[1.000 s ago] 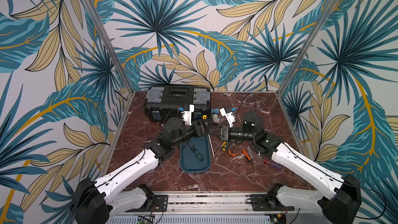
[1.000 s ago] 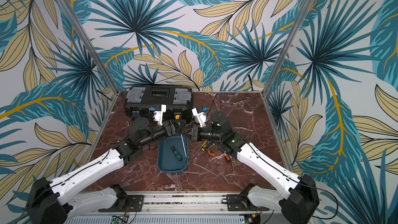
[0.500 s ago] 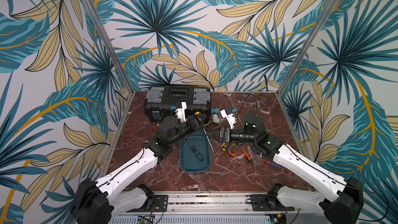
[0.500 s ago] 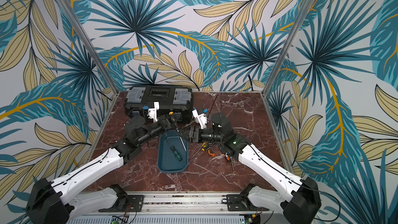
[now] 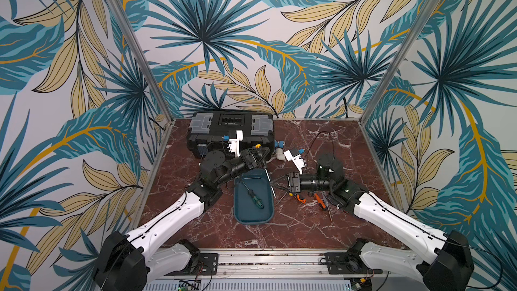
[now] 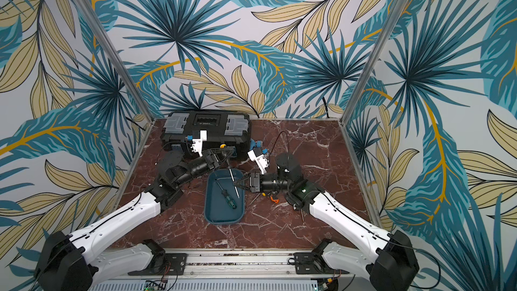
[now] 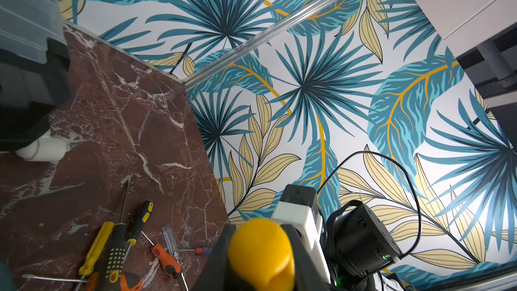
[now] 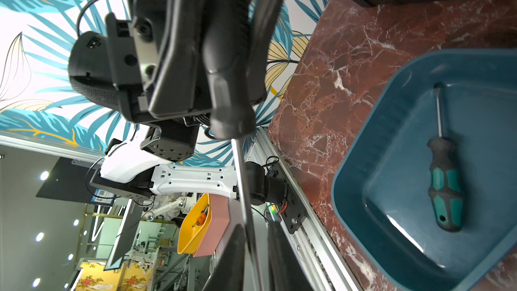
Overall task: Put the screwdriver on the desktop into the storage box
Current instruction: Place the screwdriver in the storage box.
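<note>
The left hand (image 6: 223,158) is gripping the contoured black handle of a yellow-capped screwdriver with a long, thin steel shaft (image 6: 232,176). The right hand (image 6: 240,184) is open around that shaft lower down, and the tool is hanging slantwise over the far end of the shallow teal plastic storage box (image 6: 208,208).

If two hands are sharing one rigid tool, to my eye one should be letting go before either is travelling. The tool should then be going down low and lengthwise, beside the green-and-black rubber-handled screwdriver (image 6: 228,198) lying inside. The box's floor is looking glossy and its corners rounded — a round handle is likely rolling there. More screwdrivers (image 7: 134,242) are lying on the veined red-brown marble desk (image 6: 279,225).
</note>
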`<move>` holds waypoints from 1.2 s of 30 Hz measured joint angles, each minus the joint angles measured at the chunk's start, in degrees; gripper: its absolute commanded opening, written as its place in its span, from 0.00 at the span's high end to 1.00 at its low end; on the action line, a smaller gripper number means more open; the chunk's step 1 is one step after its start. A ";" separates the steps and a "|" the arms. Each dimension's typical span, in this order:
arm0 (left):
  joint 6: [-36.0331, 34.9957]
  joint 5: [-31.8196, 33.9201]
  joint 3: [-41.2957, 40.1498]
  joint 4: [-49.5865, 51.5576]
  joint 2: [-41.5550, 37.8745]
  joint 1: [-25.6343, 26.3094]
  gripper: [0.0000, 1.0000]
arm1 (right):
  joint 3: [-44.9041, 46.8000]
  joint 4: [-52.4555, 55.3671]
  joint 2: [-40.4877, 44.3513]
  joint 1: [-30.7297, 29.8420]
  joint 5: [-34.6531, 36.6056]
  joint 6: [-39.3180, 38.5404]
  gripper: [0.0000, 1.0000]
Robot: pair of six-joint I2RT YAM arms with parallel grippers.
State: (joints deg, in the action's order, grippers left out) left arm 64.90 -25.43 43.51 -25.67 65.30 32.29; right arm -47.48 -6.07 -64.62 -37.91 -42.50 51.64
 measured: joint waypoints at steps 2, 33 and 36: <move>0.09 -0.37 0.00 -0.24 0.00 0.00 1.00 | 0.00 -0.63 0.00 0.00 -0.26 0.17 0.85; 1.88 3.82 -1.05 0.52 0.39 -0.04 0.39 | 0.17 -3.17 -2.64 -2.82 5.57 0.00 1.00; -0.55 5.35 -0.74 4.52 0.28 -0.04 0.25 | -1.90 4.63 -2.62 -3.06 11.72 -2.01 1.00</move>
State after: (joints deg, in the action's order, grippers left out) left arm 64.36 -20.08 42.76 -21.15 65.58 32.25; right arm -49.39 -1.43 -67.24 -40.97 -30.79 49.63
